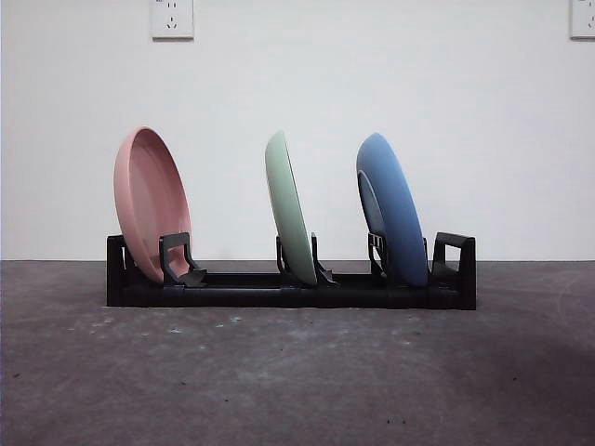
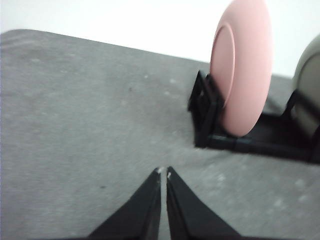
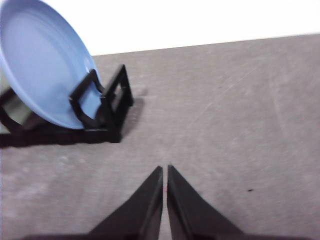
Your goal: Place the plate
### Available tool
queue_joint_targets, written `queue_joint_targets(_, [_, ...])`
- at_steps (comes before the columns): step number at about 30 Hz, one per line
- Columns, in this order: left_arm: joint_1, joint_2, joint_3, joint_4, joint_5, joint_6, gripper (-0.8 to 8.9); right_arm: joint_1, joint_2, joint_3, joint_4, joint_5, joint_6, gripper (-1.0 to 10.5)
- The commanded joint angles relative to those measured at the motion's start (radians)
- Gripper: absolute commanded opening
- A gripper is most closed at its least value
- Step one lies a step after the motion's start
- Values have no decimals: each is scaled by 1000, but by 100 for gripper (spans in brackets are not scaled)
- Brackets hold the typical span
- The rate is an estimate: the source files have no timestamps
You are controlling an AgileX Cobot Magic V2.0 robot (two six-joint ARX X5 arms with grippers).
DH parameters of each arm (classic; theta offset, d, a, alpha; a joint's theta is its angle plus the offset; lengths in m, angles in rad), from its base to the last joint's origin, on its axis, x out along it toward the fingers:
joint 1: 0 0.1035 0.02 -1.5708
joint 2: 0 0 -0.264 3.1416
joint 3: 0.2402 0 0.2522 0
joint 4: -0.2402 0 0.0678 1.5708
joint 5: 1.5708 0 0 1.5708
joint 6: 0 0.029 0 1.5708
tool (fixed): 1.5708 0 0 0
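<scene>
A black dish rack (image 1: 288, 290) stands on the grey table and holds three upright, tilted plates: a pink plate (image 1: 149, 203) at the left, a green plate (image 1: 290, 209) in the middle, a blue plate (image 1: 390, 209) at the right. My left gripper (image 2: 163, 173) is shut and empty over bare table, apart from the pink plate (image 2: 242, 70) and the rack's end (image 2: 205, 112). My right gripper (image 3: 164, 170) is shut and empty over bare table, apart from the blue plate (image 3: 42, 65) and the rack's other end (image 3: 112, 107). Neither arm shows in the front view.
A white wall with two sockets (image 1: 172, 19) stands behind the rack. The grey table (image 1: 297, 372) lies bare in front of the rack and on both sides of it.
</scene>
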Motion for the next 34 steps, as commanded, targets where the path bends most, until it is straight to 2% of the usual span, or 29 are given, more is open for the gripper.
queue_joint_targets(1, [-1, 10, 10, 16, 21, -137, 15, -1, -1, 37, 7, -14, 139, 13])
queue_joint_targets(3, [-7, 29, 43, 14, 26, -165, 15, -1, 0, 76, -8, -21, 160, 12])
queue_joint_targets(9, [-29, 145, 198, -10, 28, -167, 15, -1, 37, 222, -68, -71, 203, 12])
queue_joint_targets(13, [-48, 264, 333, -48, 53, -156, 15, -1, 113, 333, -106, -150, 198, 12])
queue_joint_targets(16, [-63, 368, 450, -118, 90, -128, 15, -1, 193, 425, -145, -241, 191, 12])
queue_joint_targets(23, [-95, 603, 722, -263, 220, -71, 15, 6, 381, 635, -271, -407, 100, 12])
queue_joint_targets(30, [-125, 760, 928, -357, 345, -12, 15, 41, 527, 789, -364, -478, -7, 12])
queue_joint_targets(34, [-146, 827, 1016, -412, 444, 51, 15, 62, 624, 869, -459, -536, -84, 12])
